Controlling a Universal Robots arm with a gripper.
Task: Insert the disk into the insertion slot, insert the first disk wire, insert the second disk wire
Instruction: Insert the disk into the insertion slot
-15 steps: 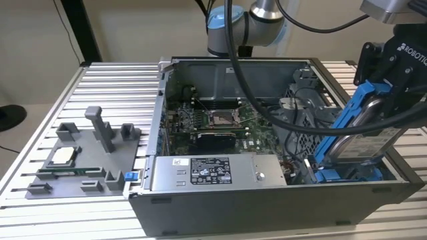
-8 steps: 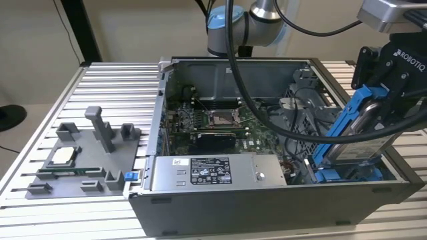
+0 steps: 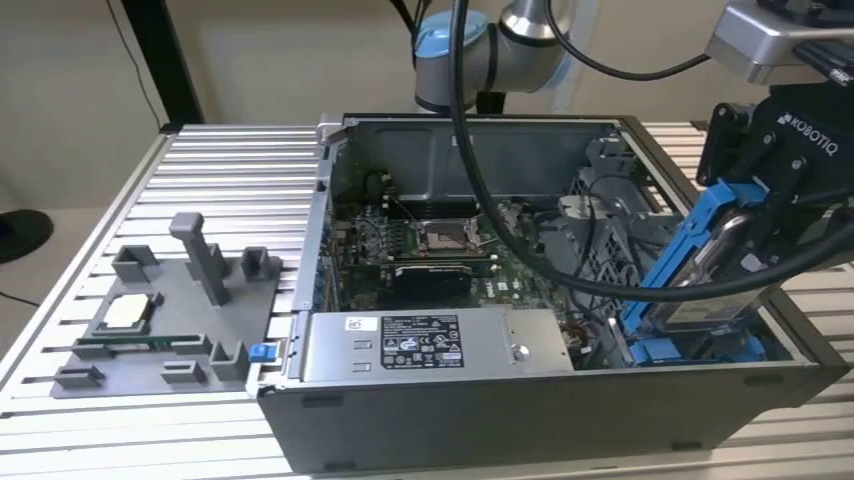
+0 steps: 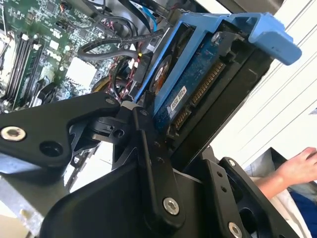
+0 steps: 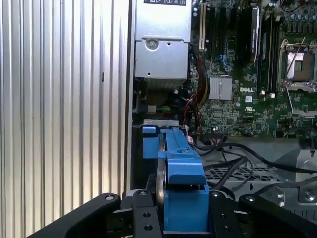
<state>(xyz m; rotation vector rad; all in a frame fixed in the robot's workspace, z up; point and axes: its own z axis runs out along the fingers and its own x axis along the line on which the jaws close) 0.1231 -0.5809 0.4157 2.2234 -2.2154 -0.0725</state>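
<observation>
Here the tool (image 5: 181,218) pinches the tilted disk (image 3: 687,250), silver-grey metal clipped inside bright blue plastic

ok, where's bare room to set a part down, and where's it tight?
Free: ribbed table behind the fixture tray, beside the computer case. Crowded: inside it, where cables run by the gripper holding the disk at the insertion slot.

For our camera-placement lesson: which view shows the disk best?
The second wrist view: the disk is close, its circuit-board face and connector contacts plain. The exterior view shows it tilted over the open case; the first wrist view shows its blue carrier edge-on.
</observation>
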